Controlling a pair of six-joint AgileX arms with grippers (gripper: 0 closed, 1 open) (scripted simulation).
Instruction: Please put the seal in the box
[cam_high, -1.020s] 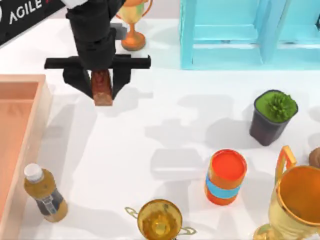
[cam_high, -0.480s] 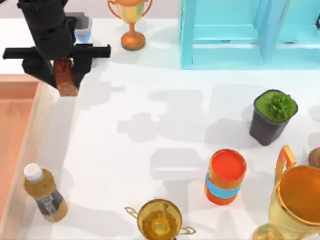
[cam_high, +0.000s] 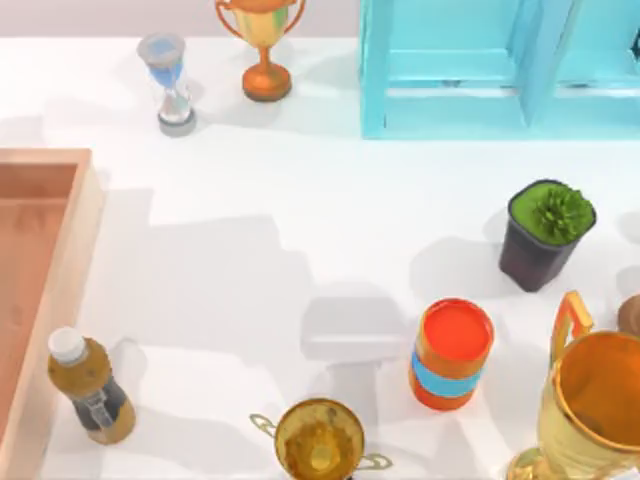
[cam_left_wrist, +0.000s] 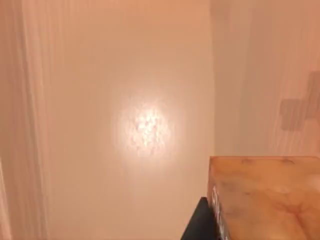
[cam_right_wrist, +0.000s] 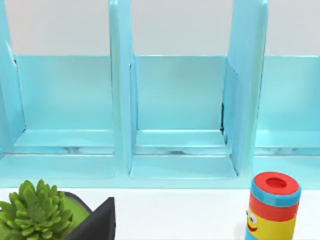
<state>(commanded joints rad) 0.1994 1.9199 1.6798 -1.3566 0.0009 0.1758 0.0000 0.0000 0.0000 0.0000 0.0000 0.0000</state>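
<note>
One dark finger (cam_left_wrist: 200, 222) of the left gripper presses against the small reddish-brown rectangular seal (cam_left_wrist: 265, 197), which hangs over the pale floor of the large peach-tan wooden box (cam_left_wrist: 125, 100); whether the gripper is clamped cannot be told. From above, the box (cam_high: 85, 215) sits at the white worktop's (cam_high: 300, 220) left edge.

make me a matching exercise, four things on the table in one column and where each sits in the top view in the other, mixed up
Things:
1. hourglass
2. amber bottle
3. potted succulent
4. orange can

Places:
A. right side, in front of the turquoise shelf cabinet
B. far left, near the small trophy
C. near edge, beside the wall of the box
D. right of centre, left of the big gold trophy

Pairs: 1-B, 2-C, 3-A, 4-D
</note>
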